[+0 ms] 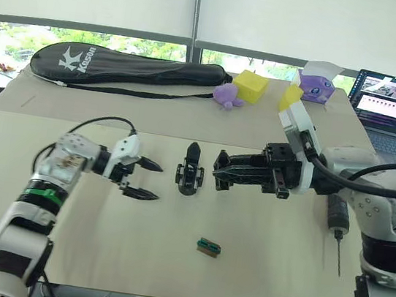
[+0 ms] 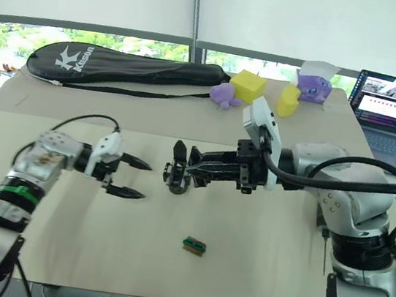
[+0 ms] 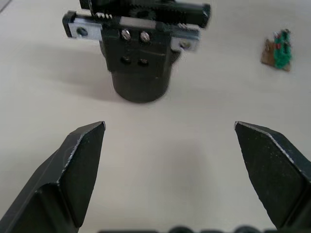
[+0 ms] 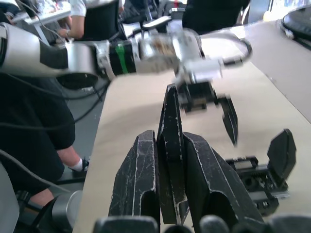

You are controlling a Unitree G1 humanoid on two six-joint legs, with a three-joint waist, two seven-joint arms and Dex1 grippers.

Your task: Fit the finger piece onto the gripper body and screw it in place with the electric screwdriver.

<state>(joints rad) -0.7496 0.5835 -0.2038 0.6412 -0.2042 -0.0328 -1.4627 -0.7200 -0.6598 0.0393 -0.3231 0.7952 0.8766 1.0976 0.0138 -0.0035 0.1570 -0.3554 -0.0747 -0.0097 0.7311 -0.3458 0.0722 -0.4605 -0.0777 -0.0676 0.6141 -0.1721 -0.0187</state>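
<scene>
The right gripper [image 1: 217,178], white and black with two long black fingers, is closed on the finger piece [image 4: 171,145], a small black tapered plastic wedge pinched between the fingers with its pointed tip sticking out ahead, and it hovers just beside the gripper body [image 1: 190,169], a squat black mechanical assembly with a cylindrical base, linkages and one pointed finger already standing on it, resting on the pale wooden table [image 1: 254,274]. The left gripper [image 1: 142,179] is spread wide, empty, near the body's other side and aimed at its base. The electric screwdriver [image 1: 336,223], a long black pen-shaped tool with a thin metal bit, lies on the table by the right arm, well apart from the body. A small green-brown rectangular block [image 1: 208,247] sits nearer the front edge. The likely trouble, as I judge it, is that the body stands loose: if the wedge is pushed in before the left gripper steadies the base, the assembly could slide or tip, and a slightly tilted wedge could miss its seat or slip from the pinch. The screwdriver's distance also means a reach later while the piece is unsecured. A black racket bag [image 1: 120,70] at the far side carries white lettering that looks like "Kason"; the open laptop [image 1: 392,102] has text too small to read.
</scene>
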